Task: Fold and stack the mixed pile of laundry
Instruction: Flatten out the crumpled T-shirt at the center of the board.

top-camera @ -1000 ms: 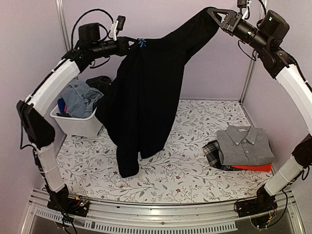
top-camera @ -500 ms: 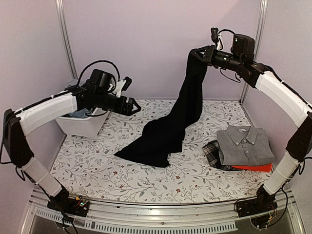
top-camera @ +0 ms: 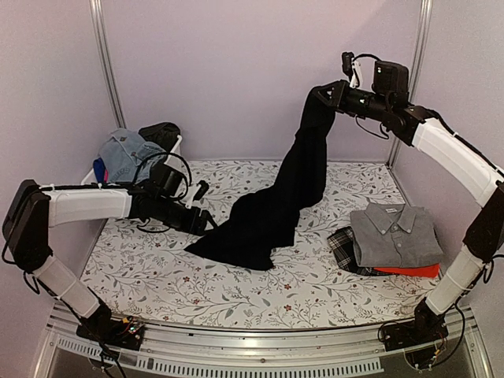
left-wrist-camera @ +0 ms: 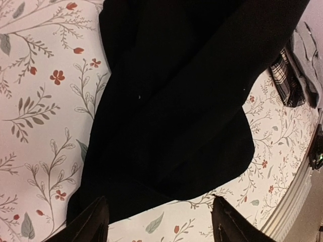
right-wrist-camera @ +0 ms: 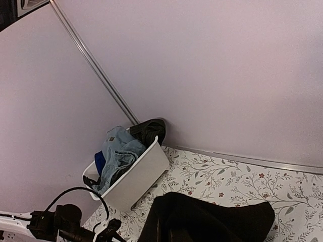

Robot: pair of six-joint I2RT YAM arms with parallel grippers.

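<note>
A large black garment [top-camera: 272, 209] hangs from my right gripper [top-camera: 324, 93], which is raised high at the back right and shut on its top end. The garment's lower part lies spread on the floral table [top-camera: 299, 291]. My left gripper [top-camera: 209, 223] sits low at the cloth's left edge. In the left wrist view the left gripper [left-wrist-camera: 159, 227] is open, and the black hem [left-wrist-camera: 176, 101] lies just ahead of its fingertips [left-wrist-camera: 229, 224]. At the right sits a folded stack: a grey collared shirt [top-camera: 398, 234] on red cloth [top-camera: 413, 270] and plaid cloth [top-camera: 344, 244].
A white tub [right-wrist-camera: 136, 176] at the back left corner holds blue denim pieces [top-camera: 122, 153] and a dark garment [top-camera: 161, 134]. Purple walls with metal posts [top-camera: 106, 67] enclose the back and sides. The arm bases stand on the metal rail [top-camera: 260, 350] at the near edge.
My left gripper let go of the black garment and dropped from high to the table beside its edge. The right arm lowered a little, and the garment's lower part now lies on the table.
</note>
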